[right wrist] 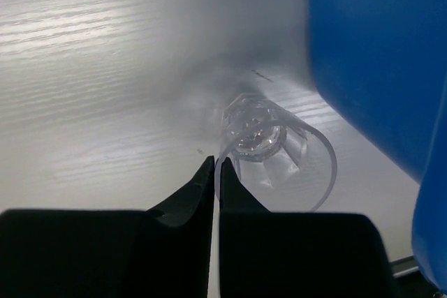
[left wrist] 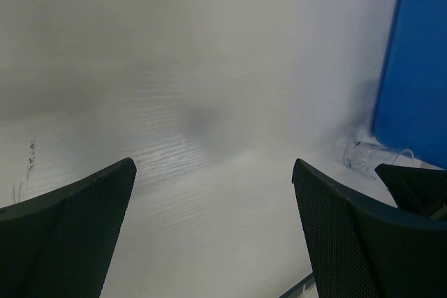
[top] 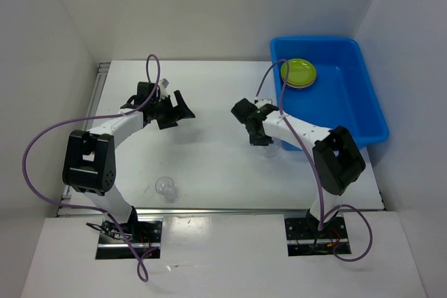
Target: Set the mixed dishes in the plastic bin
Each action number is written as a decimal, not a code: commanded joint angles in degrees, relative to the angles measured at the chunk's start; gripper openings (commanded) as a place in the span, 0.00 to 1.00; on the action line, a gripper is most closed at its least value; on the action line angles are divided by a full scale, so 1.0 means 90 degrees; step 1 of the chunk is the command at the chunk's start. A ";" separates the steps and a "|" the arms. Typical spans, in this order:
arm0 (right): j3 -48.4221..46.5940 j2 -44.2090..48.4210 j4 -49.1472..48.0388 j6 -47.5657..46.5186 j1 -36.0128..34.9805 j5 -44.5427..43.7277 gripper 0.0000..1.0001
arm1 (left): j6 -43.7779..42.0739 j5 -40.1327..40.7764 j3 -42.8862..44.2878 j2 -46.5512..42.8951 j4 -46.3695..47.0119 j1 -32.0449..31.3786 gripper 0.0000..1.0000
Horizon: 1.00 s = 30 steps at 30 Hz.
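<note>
Near the table's front edge, between the two arm bases: a lone cup [top: 166, 188] of clear plastic, small and round, mouth or base facing up, cannot tell which. It stands well apart from both arms. The table [top: 209, 165] is white with a faint wood-grain texture.

Mid-table, left side: the left gripper [top: 178, 111] has its fingers [left wrist: 84, 228] spread wide with nothing between them. They are black wedges with a fine mesh-like texture on the inner faces. Bare table lies ahead of it.

Mid-table, right side: the right gripper [right wrist: 215, 165] has its fingers pinched together on the thin rim of an upright cup [right wrist: 269, 141]. The cup is clear and thin-walled, with ribbed facets around the base. It is upright, mouth toward the wrist camera and base pointing away. Whether it rests on the table or hangs just off it, cannot tell. It sits just beside the bin's near wall, outside it. The left wrist view shows the same cup against the blue wall.

Far right: the plastic bin [top: 370, 113], bright blue and smooth, is rectangular with rounded corners and a raised rim. In its far left corner lies a lime green plate [top: 299, 72], round and glossy. A pale edge shows under the plate's near side; what it is, cannot tell. The bin wall stands between the upright cup and the plate.
</note>
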<state>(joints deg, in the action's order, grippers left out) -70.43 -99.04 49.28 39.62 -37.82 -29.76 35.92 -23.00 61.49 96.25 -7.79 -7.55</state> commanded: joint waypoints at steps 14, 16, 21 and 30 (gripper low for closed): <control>-0.3597 0.1124 0.0451 -0.0944 0.1514 0.0283 0.01 | -0.0046 -0.0197 -0.0085 0.0077 0.0299 -0.0020 1.00; -0.4067 0.0754 0.0627 -0.1091 0.1808 0.0007 0.01 | -0.0046 -0.0198 -0.0085 0.0019 0.0299 -0.0020 1.00; -0.4031 -0.0107 0.0628 -0.1315 0.3309 -0.0259 0.01 | -0.0114 -0.0198 -0.0143 -0.0108 0.0299 -0.0020 1.00; -0.3132 -0.1181 -0.0153 -0.1374 0.4866 0.0484 0.01 | -0.0114 -0.0324 -0.0143 -0.0167 0.0299 -0.0020 1.00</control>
<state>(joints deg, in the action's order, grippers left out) -98.43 -110.72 50.22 28.40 5.15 -25.91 36.12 -24.23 60.73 96.60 -7.16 -7.55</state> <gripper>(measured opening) 0.022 1.001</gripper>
